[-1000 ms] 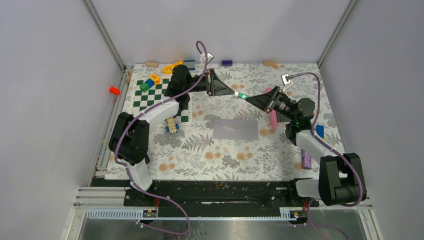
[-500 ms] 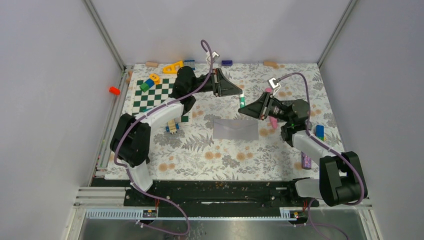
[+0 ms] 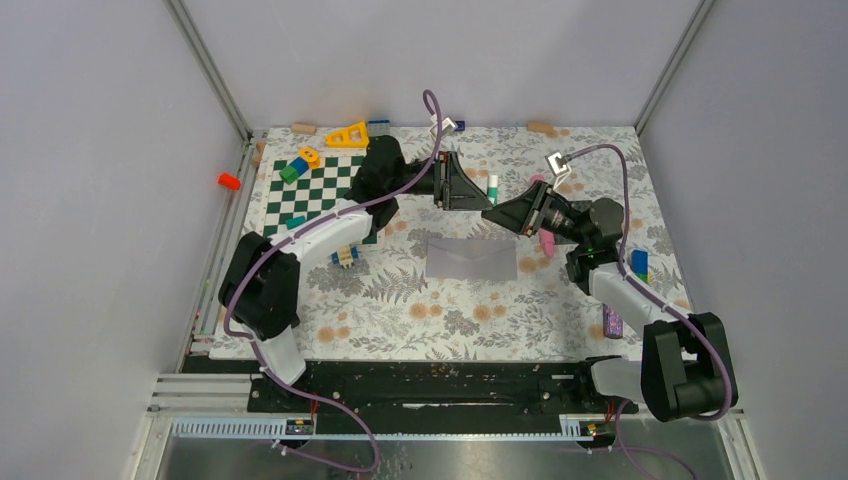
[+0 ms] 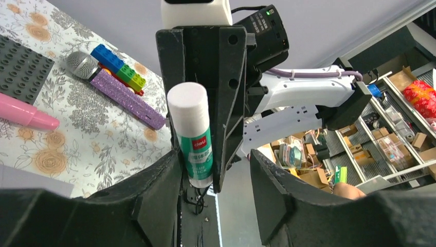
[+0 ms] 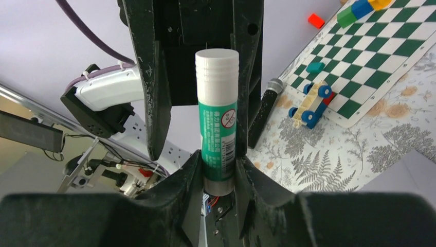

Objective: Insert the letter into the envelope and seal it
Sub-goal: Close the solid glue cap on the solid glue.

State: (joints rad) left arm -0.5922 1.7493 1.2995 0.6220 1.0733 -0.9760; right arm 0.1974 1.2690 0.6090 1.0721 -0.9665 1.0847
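Top external view: the envelope (image 3: 472,257) lies flat and closed on the flowered table (image 3: 400,300), a little right of the middle of the frame, with nothing resting on it. Just above it in the frame the two arms meet tip to tip. The left pincer (image 3: 478,195) reaches in from the left and the right pincer (image 3: 497,212) from the right, and a glue stick (image 3: 492,186) sits between them, off the table.

Right wrist view: the right pincer (image 5: 219,170) is clamped on the lower end of the glue stick (image 5: 217,113), whose green label and white cap point up the frame. The left arm's fingers (image 5: 154,103) stand on either side of the cap.

Left wrist view: the left pincer (image 4: 216,170) is apart. The glue stick (image 4: 193,134) lies close against its finger on the left of the frame, and a clear gap shows before the finger on the right.

A green-and-white checkered mat (image 3: 315,195) lies at the upper left of the table, and a pink marker (image 4: 25,114) lies on the table beside a dark grey studded plate (image 4: 20,69)
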